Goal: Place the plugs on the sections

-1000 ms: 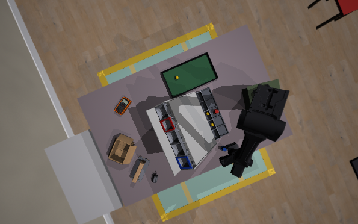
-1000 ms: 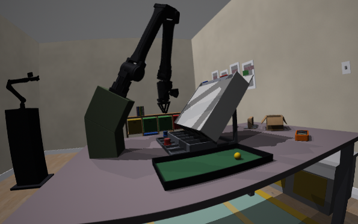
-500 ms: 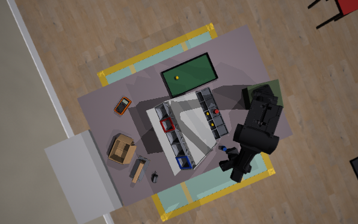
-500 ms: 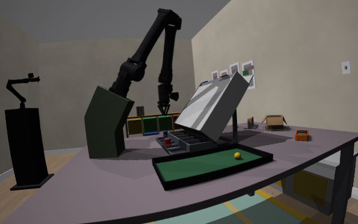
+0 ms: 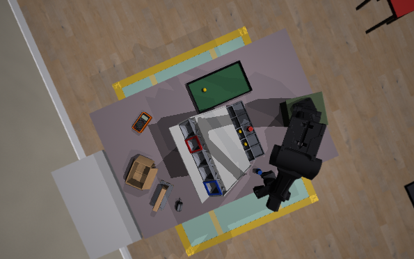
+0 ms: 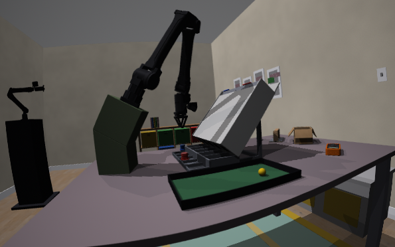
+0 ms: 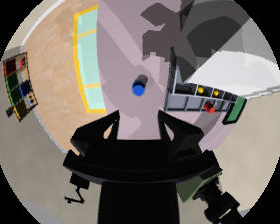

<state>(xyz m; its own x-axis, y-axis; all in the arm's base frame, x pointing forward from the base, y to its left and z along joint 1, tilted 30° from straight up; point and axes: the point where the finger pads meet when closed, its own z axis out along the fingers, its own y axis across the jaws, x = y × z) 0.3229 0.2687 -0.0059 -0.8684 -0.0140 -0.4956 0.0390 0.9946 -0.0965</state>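
Red plug (image 5: 250,129) sits in the sectioned tray (image 5: 259,152) beside two marbles (image 5: 240,131); blue plug (image 5: 259,172) stands on the table. Gripper (image 6: 180,125) hangs above it, fingers partly spread, holding nothing.

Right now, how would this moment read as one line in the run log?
gripper: open, empty, above blue plug | blue plug: on table, outside tray | red plug: on section front | marbles: two in sections, one in green tray

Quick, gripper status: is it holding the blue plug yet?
Gripper: open and empty, poised above the small blue cylindrical plug, which stands on the purple-grey table.
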